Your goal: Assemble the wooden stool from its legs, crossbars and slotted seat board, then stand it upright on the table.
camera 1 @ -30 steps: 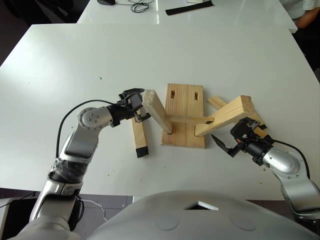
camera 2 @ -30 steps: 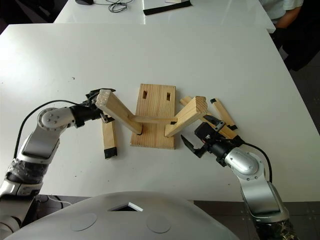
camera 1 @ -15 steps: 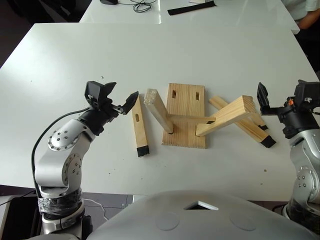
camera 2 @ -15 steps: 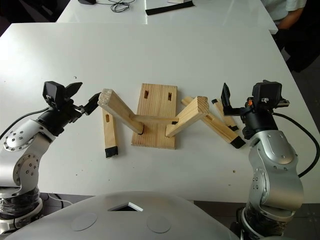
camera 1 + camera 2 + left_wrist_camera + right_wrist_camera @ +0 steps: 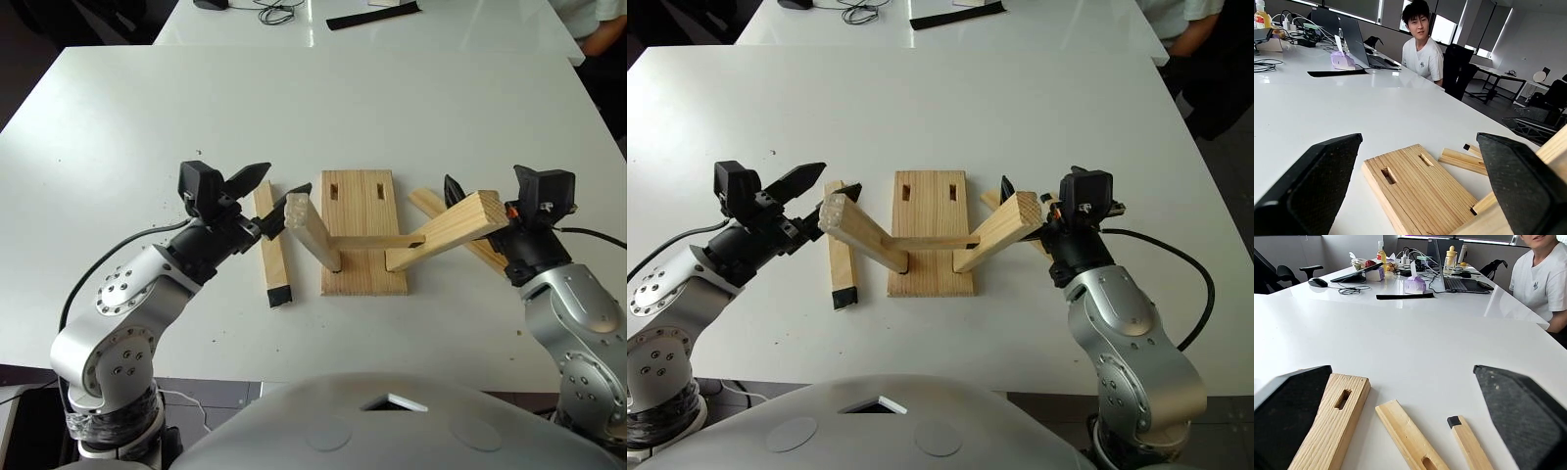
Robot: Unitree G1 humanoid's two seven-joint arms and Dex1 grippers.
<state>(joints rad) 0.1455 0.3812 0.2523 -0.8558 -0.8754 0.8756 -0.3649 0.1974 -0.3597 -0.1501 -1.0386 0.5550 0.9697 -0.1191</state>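
Both open: the left pincer [image 5: 287, 178] is just beside the left leg's [image 5: 313, 227] raised top and the right pincer [image 5: 1403, 368] is at the right leg's [image 5: 449, 229]. Both legs slant outward from the seat board [image 5: 364, 196].

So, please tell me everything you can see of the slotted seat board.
The seat board is a rectangular slab of pale wood with lengthwise grain. It lies flat on the white table, near the middle of the near side. Two small rectangular slots are open near its far edge. On its near end the left leg and the right leg stand tilted outward, joined by a thin crossbar above the board.
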